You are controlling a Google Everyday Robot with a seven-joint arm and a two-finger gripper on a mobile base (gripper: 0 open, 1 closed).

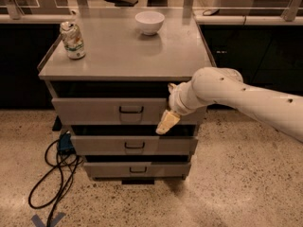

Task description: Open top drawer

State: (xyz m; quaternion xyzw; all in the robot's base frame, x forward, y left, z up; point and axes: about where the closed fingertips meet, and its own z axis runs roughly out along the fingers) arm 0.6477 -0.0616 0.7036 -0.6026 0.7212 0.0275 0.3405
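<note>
The top drawer (94,111) is the widest grey front just under the cabinet top, with a small dark pull handle (131,109) at its centre. A dark gap shows above the front. My gripper (165,123), cream-coloured at the tip, hangs in front of the right part of this drawer front. It points down and left across the front's lower edge, to the right of the handle and apart from it. My white arm (236,96) reaches in from the right.
Two narrower grey drawers (135,145) (137,169) sit below. On the cabinet top (128,51) stand a can (72,39) at the left and a white bowl (149,21) at the back. Black cables (54,174) lie on the speckled floor at the left.
</note>
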